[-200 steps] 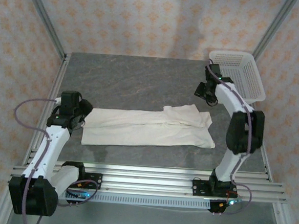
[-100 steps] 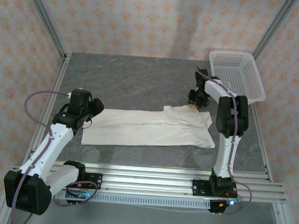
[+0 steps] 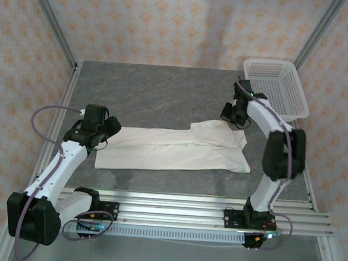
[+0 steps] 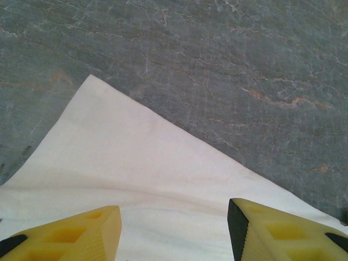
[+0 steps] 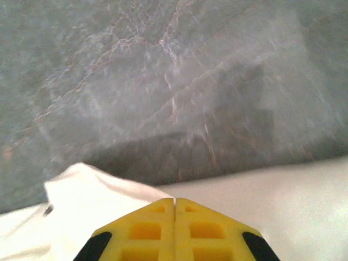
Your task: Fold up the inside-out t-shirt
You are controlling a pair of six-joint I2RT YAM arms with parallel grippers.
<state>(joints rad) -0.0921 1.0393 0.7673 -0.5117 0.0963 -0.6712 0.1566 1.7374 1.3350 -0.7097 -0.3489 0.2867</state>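
The t-shirt (image 3: 173, 148) lies in a long flat strip across the middle of the table (image 3: 158, 93). The left gripper (image 3: 111, 126) hangs over its left end, jaws apart and holding nothing. The right gripper (image 3: 230, 115) sits at the t-shirt's far right corner, jaws pressed together. I cannot tell whether cloth is pinched. A basket (image 3: 285, 84) stands at the table's far right corner.

The t-shirt (image 3: 173, 147) is recorded as cream cloth, matt and fine-woven, softly creased beneath the left fingers (image 4: 81, 234). The left fingers and right fingers (image 5: 147, 234) are noted as matt yellow plastic, with one inner face ribbed. The table (image 4: 228, 65) ahead of them is grey, stone-veined and of low sheen. The basket (image 3: 279, 84) is white plastic mesh. The rails (image 3: 175, 205) are bare brushed metal.
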